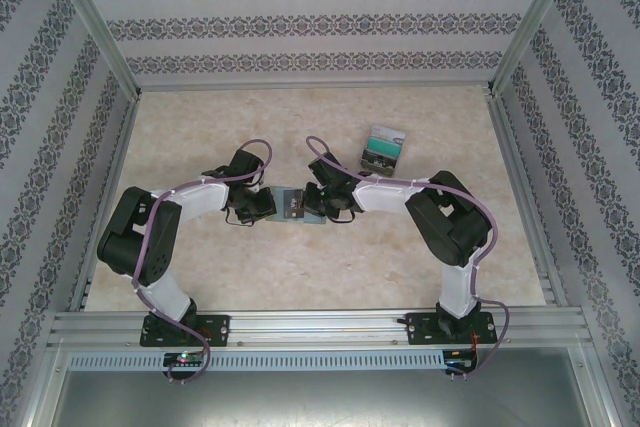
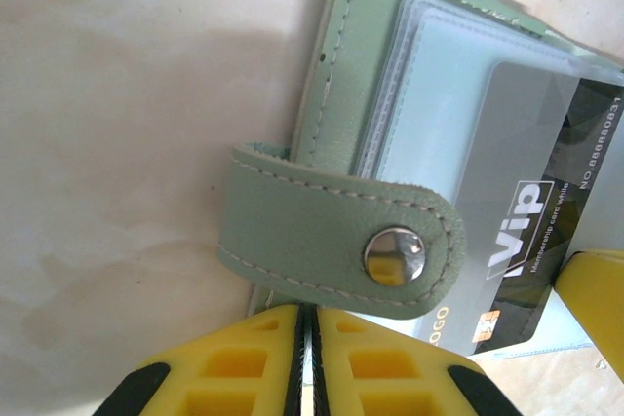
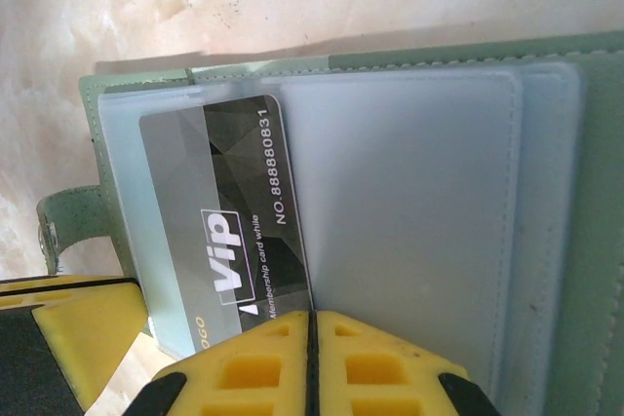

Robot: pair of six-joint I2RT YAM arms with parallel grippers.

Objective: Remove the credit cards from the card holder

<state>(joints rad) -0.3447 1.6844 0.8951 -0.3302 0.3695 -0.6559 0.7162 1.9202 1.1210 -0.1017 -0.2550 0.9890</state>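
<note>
Yellow fingers (image 3: 244, 367) of the right gripper (image 3: 308, 323) are pressed flat together, and the near corner of a grey VIP card (image 3: 234, 211) runs into the seam between them, so it looks nipped there. That card stands partway out of a clear sleeve (image 3: 409, 221) in the open green card holder (image 3: 595, 241). The holder lies near the middle of the table (image 2: 117, 143).

On the holder's other side the left gripper (image 2: 304, 317) is also closed tight, at the cover's edge just below the strap (image 2: 312, 231) and its metal snap (image 2: 395, 255). Whether it pinches the cover or merely rests by it I cannot tell.

More credit cards (image 1: 382, 147) lie in a small pile toward the table's far edge, right of centre, well apart from the holder.

By its look the card is light, stiff and glossy. A corner grip may slip or let it pivot, so a hold across the exposed long edge seems safer. The sleeve is soft plastic and probably clings, and the holder is light enough to drag along unless its cover is held down.
</note>
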